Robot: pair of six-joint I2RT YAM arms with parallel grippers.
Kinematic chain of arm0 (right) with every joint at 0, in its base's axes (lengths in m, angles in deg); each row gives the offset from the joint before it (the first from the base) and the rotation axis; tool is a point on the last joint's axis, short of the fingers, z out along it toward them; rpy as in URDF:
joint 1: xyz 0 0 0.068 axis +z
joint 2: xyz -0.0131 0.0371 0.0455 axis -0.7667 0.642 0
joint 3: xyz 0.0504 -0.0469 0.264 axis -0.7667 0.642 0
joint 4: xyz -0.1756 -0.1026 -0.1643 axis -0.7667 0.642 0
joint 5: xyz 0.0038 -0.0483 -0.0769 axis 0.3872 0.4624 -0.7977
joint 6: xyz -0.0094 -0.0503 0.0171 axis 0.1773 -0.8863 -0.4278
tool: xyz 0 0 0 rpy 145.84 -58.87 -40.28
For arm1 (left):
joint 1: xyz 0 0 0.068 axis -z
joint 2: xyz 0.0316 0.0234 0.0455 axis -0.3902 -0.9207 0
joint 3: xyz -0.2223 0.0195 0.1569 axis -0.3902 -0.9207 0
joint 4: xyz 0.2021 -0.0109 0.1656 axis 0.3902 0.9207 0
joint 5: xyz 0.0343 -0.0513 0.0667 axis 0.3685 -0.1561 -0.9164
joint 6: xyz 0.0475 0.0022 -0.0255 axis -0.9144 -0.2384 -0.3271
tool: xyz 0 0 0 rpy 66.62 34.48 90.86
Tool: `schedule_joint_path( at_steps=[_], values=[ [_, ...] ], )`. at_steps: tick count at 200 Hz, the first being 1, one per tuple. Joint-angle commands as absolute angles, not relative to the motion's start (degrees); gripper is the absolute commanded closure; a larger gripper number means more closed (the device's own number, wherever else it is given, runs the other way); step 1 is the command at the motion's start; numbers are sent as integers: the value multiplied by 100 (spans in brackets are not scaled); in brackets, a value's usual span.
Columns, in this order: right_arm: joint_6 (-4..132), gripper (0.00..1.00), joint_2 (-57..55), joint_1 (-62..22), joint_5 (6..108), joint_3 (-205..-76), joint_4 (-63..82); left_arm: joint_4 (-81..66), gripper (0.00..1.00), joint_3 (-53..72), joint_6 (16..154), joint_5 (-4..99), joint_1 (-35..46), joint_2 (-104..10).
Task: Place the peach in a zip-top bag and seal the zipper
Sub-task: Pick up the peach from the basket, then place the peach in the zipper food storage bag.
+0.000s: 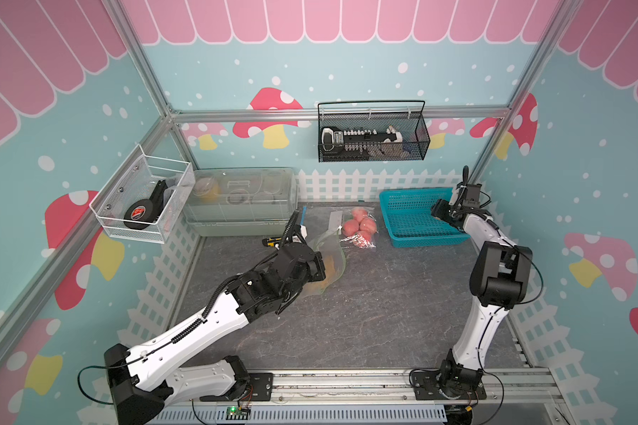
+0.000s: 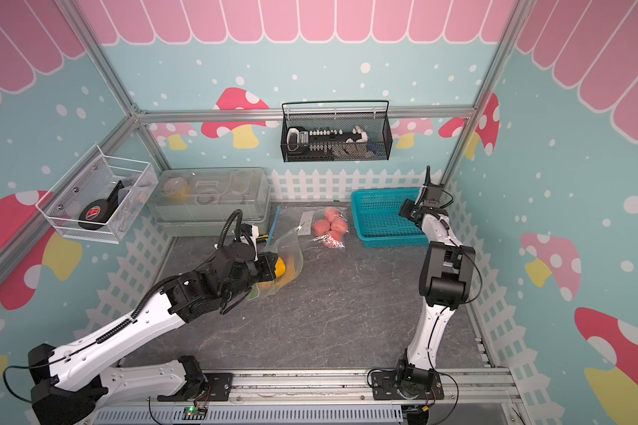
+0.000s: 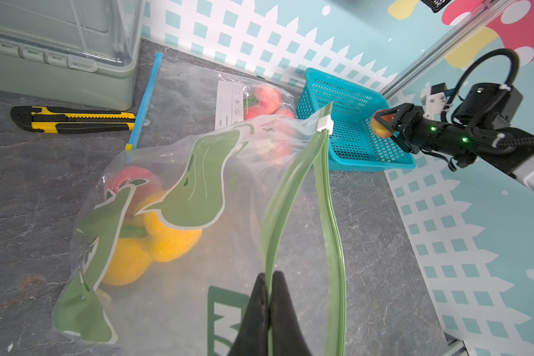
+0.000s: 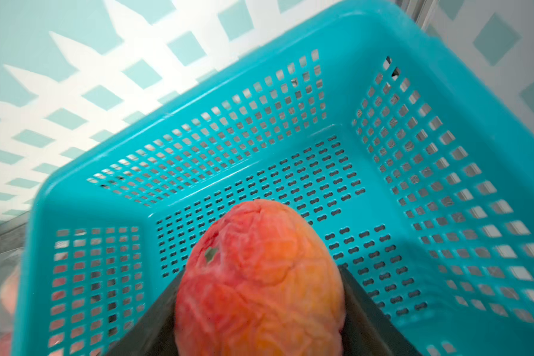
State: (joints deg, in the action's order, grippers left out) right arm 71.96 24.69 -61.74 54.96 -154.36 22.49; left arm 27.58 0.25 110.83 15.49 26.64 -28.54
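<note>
The red-orange peach sits between the fingers of my right gripper, which is shut on it just above the teal basket at the back right. The left wrist view shows the same peach over the basket's edge. My left gripper is shut on one green zipper strip of the zip-top bag, holding it up off the table. The bag's mouth gapes, and its white slider sits at the far end. Yellow and red fruit lie inside it. In a top view the bag lies left of centre.
A second clear bag of pink fruit lies between the held bag and the basket. A yellow-black utility knife lies by the lidded plastic box. Wire baskets hang on the walls.
</note>
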Motion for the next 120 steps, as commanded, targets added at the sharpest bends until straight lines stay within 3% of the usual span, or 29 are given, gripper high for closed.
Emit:
schedule_joint_path(
  at_steps=[1, 59, 120],
  values=[
    [7413, 36, 1744, -6185, 5825, -14670, 1652, 2848, 100, -43, 11145, 1519, 2634, -2708],
    [7527, 36, -156, -5881, 6284, -12908, 1592, 2800, 100, -28, 11102, 1516, 2634, -2715],
    [7347, 35, -1863, -4896, 6398, -12350, 2368, 2758, 100, -44, 11093, 1489, 2634, -2715]
  ],
)
